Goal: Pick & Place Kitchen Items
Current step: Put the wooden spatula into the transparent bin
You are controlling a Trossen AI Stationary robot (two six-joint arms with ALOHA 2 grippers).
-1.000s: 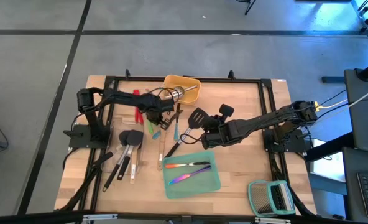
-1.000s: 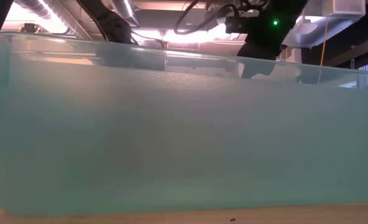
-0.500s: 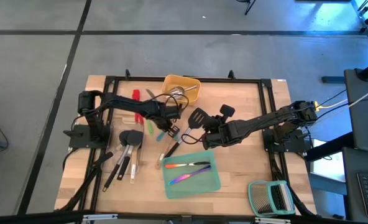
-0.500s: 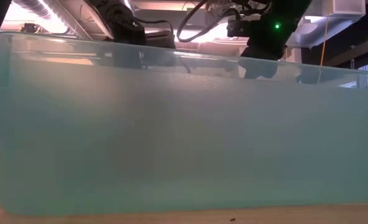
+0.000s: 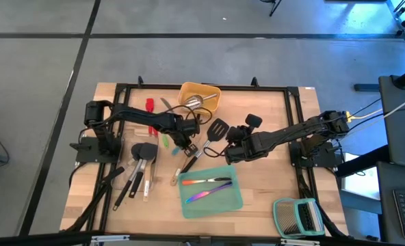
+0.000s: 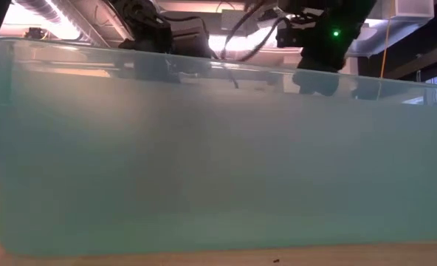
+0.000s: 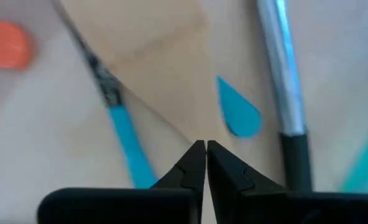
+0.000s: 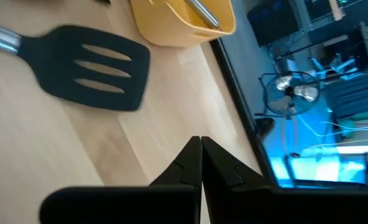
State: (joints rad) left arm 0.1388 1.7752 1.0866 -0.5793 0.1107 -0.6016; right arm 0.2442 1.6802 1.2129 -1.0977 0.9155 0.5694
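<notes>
No readable text anywhere: no label, brand, number or sign shows on any item, in any of the four views.

Surface: wooden table (image 5: 264, 198) with a black frame.
Far edge: yellow tray (image 5: 201, 98).
Near edge: teal tray (image 5: 211, 189), slatted rack (image 5: 297, 216).
Middle: slotted turner (image 5: 216, 129), scattered utensils.
Left: black spatulas (image 5: 142, 152).
</notes>
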